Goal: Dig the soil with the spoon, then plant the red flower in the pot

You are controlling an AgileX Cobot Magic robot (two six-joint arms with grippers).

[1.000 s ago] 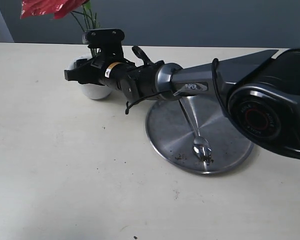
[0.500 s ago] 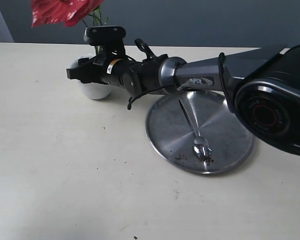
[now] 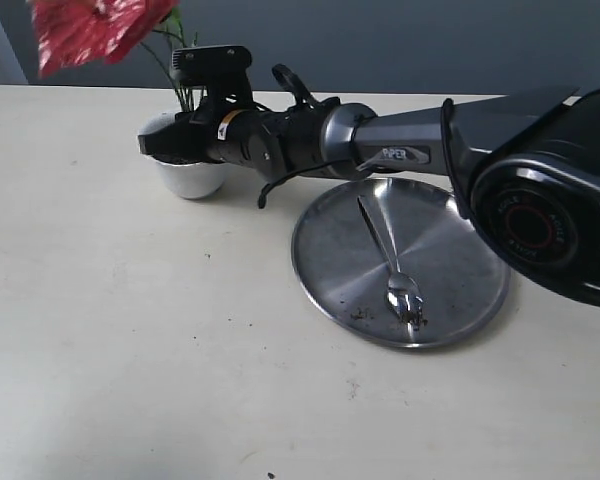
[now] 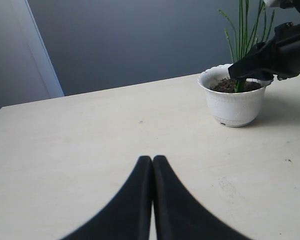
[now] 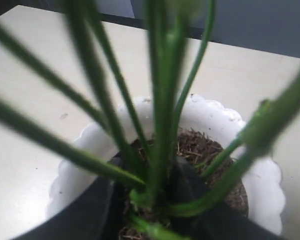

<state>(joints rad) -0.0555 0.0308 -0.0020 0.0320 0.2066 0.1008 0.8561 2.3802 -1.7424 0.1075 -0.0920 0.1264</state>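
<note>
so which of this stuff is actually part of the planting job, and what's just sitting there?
In the job:
- red flower, stems gripped by the right gripper
- pot
- soil in the pot
- spoon, parked on the plate

Lying about:
- steel plate
- left gripper, shut, idle over the table

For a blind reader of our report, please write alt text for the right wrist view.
Green flower stems stand bundled in dark soil inside a white pot with a scalloped rim, seen from close above. The black jaws close around the stem bases, and a cream table lies behind.
</note>
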